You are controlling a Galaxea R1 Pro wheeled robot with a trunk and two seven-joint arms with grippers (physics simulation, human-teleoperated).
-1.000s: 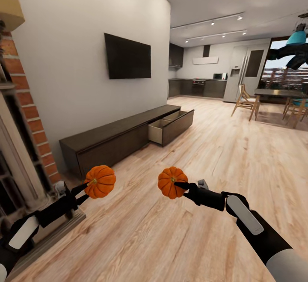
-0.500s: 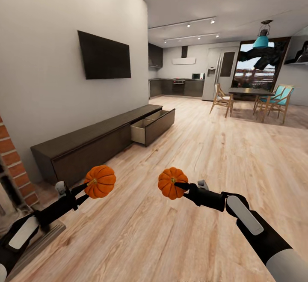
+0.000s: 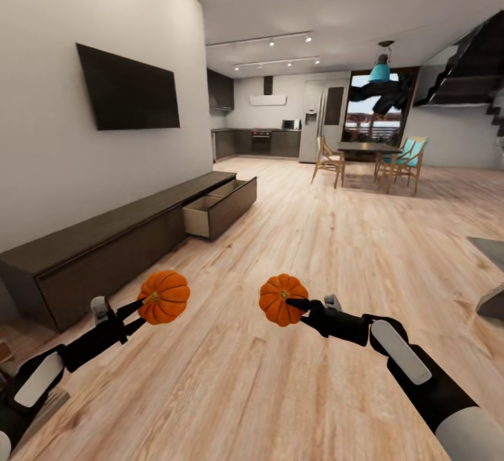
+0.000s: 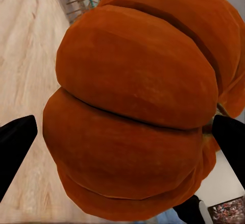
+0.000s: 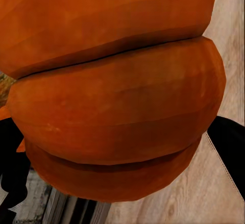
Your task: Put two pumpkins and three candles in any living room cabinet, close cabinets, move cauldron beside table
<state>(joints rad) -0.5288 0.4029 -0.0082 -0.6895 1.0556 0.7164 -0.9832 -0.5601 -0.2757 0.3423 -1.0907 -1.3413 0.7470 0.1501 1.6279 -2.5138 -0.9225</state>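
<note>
The left gripper [image 3: 142,302] is clamped on one pumpkin [image 3: 164,296], stem facing back toward the arm, and the right gripper [image 3: 292,303] grips the other pumpkin [image 3: 282,299] likewise, both held above the wooden floor [image 3: 336,251]. Beyond, the long cabinet [image 3: 105,247] runs along the wall lengthwise, one drawer [image 3: 220,206] at its far end pulled open, its inside visible. A grey table [image 3: 492,275] is cut off at the right edge.

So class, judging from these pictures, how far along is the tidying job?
Done: one cabinet drawer stands open. In hand: the left gripper and right gripper each hold a pumpkin. Left: pumpkins in, candles, closing, cauldron.
</note>
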